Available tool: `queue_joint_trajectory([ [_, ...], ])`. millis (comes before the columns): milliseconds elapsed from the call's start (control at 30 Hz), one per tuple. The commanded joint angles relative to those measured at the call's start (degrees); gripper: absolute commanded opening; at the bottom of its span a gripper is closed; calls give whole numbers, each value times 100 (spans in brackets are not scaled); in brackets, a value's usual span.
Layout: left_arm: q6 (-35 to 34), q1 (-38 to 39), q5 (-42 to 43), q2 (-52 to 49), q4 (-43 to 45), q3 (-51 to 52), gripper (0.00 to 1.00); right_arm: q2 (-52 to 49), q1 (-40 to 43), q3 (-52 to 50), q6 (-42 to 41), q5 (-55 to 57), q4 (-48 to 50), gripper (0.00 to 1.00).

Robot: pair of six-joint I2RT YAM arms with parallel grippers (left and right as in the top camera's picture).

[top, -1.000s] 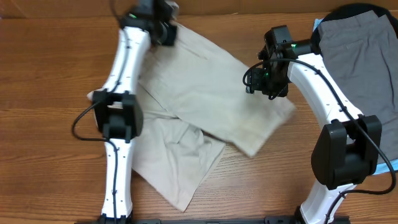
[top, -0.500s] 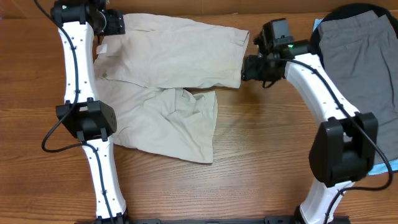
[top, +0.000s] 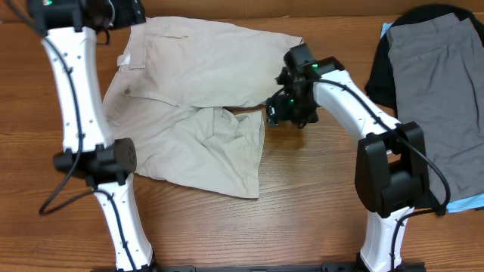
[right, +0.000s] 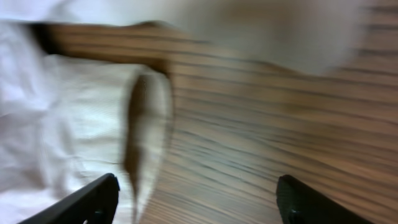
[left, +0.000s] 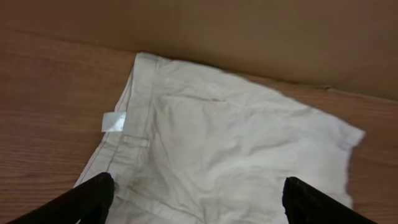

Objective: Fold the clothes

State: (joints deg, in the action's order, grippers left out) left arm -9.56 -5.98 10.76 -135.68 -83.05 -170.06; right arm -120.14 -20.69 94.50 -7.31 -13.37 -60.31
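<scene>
The cream-beige shorts (top: 204, 75) lie spread on the wooden table (top: 318, 204), waistband to the left. One leg lies flat along the back and the other leg (top: 219, 151) is rumpled nearer the front. My left gripper (top: 130, 13) hovers open over the waistband corner. In the left wrist view it (left: 199, 200) has nothing between its fingers, and the white label (left: 113, 122) shows. My right gripper (top: 274, 112) stands open and empty beside the leg hems. The right wrist view is blurred, with the gripper (right: 196, 200) over bare wood and a hem (right: 146, 124) at its left.
Grey shorts (top: 439, 91) lie on a black garment (top: 378, 75) at the right edge, with a pale blue item (top: 463, 204) beneath them. A brown cardboard wall (left: 249, 37) runs along the table's back edge.
The shorts were swung from a diagonal heap to lie spread out. My left gripper opened, let go of the waistband and moved left. My right gripper moved down-left along the hem.
</scene>
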Motion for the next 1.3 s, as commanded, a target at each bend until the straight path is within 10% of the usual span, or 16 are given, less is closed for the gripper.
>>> queue_joint_trajectory([
  [0,-155,48,273,308,-275,-122,91,144,-348,136,-42,-280,223,78],
  [667,184,52,-372,227,-1276,129,91,-24,-662,-516,-476,-262,1377,53],
  [900,186,76,-393,227,-1270,503,91,-57,-669,-516,-535,-334,1598,33],
  [1000,186,74,-396,227,-1274,669,90,-92,-669,-520,-634,-328,1521,5],
  [1267,184,74,-629,227,-1375,769,86,162,-317,-507,-798,-507,629,4],
])
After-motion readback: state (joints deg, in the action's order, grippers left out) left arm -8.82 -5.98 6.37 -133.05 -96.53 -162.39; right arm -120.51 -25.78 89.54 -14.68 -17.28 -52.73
